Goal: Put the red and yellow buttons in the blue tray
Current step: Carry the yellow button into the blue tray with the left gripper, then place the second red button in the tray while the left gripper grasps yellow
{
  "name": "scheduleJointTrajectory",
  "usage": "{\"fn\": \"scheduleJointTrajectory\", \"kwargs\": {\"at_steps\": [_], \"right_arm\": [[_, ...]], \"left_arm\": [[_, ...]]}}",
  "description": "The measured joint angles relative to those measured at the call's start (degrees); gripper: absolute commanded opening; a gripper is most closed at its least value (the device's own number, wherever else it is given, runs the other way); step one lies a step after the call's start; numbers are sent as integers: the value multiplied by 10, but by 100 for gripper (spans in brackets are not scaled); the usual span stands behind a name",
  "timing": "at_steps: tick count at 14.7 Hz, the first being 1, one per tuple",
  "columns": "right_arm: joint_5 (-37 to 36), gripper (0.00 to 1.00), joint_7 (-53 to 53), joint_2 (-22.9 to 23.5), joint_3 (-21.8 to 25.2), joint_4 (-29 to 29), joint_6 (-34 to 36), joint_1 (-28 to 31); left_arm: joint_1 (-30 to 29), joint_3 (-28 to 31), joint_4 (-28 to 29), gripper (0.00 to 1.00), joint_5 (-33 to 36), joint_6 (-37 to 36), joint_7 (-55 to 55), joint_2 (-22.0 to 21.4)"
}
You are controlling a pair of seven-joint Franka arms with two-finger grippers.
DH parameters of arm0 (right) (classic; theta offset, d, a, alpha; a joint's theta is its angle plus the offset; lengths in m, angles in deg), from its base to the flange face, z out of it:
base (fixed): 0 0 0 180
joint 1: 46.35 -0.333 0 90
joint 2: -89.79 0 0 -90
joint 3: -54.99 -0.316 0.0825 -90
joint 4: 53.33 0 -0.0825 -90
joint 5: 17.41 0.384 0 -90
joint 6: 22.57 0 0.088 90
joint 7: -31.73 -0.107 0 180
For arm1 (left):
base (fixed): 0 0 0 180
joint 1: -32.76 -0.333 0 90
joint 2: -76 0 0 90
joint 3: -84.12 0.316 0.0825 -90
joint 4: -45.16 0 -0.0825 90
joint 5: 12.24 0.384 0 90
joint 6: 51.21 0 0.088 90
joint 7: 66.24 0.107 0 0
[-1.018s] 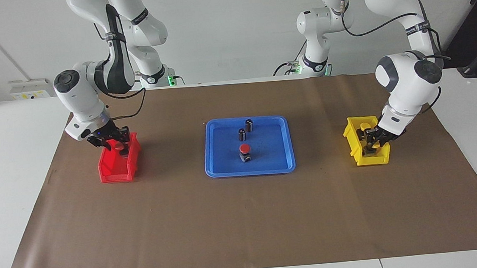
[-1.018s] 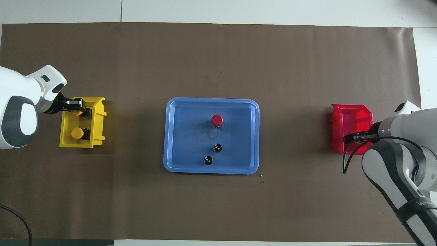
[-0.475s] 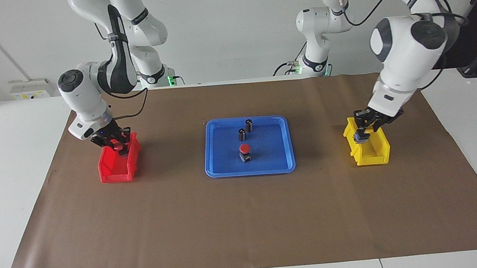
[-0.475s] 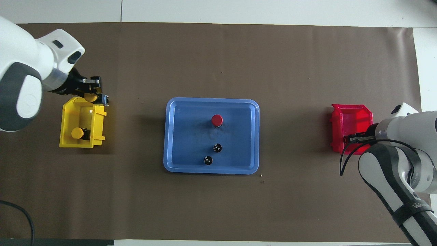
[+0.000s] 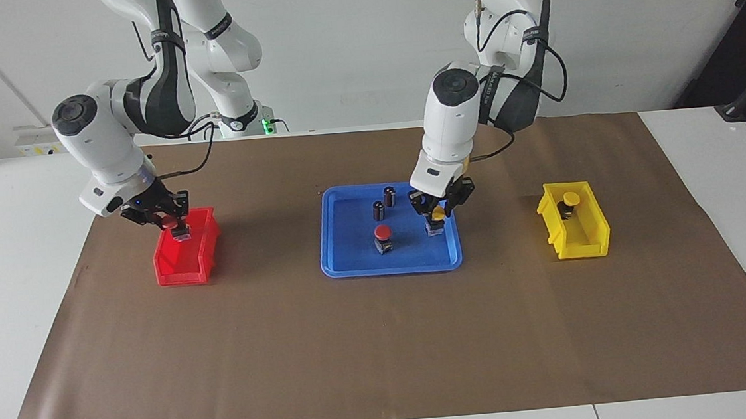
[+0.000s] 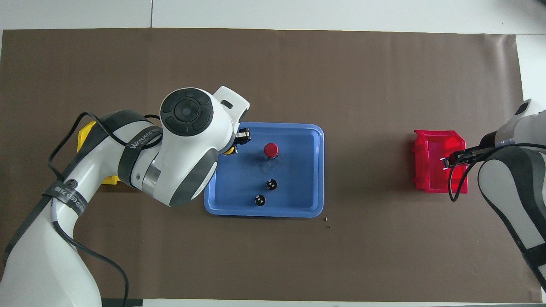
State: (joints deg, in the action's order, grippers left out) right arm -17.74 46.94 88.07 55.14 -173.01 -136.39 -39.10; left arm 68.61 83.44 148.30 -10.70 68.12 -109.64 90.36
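Right claw: clamped on a red-capped button, held up over the red bin; cap tilted toward the arm's wrist, dark base pointing down and out.
Red bin: directly under the right claw, at the right arm's end of the bench.
Blue tray: mid-bench, between the two claws.
Red button in tray: upright, cap up, long axis vertical; just beside the left claw, toward the right arm's end.
Dark cylinders: two, upright in the tray, near the left claw on the robots' side of it.
Left claw: clamped on a yellow-capped button, held up over the tray's edge toward the left arm's end; base down, long axis near vertical. It does not touch the tray floor.
Yellow bin: well apart from the left claw; one yellow button inside, cap up.
Views: overhead hides most of the yellow bin and held yellow button under the left arm; facing view shows both.
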Motion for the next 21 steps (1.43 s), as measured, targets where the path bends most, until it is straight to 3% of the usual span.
{"fn": "scheduleJointTrajectory", "kwargs": {"at_steps": [2, 3, 4, 5, 6, 8, 11, 14, 21], "right_arm": [[0, 17, 1, 10, 0, 40, 33, 0], [0, 17, 1, 14, -2, 57, 48, -1], [0, 17, 1, 17, -3, 75, 67, -1], [0, 17, 1, 20, -5, 95, 88, -1], [0, 17, 1, 22, -6, 116, 109, -2], [0, 17, -2, 28, -9, 159, 149, -11], [1, 18, -42, 46, -11, 215, 188, -41], [5, 17, -126, 66, -13, 238, 180, -100], [8, 18, -431, 135, -17, 230, 31, -309]], "left_arm": [[10, 0, 0, 2, 0, 21, -22, 19], [14, 1, -1, 7, 0, 29, -29, 29], [17, 1, -1, 25, 0, 34, -33, 38], [18, 1, -1, 64, 0, 39, -35, 45], [19, 1, -1, 82, 0, 41, -35, 50], [20, 1, -1, 100, 0, 41, -35, 52], [21, 4, -12, 100, 0, 15, -31, 50], [-7, 18, -34, 100, 0, -83, 72, 18], [-229, 28, -57, 100, 0, -256, 433, -145]]}}
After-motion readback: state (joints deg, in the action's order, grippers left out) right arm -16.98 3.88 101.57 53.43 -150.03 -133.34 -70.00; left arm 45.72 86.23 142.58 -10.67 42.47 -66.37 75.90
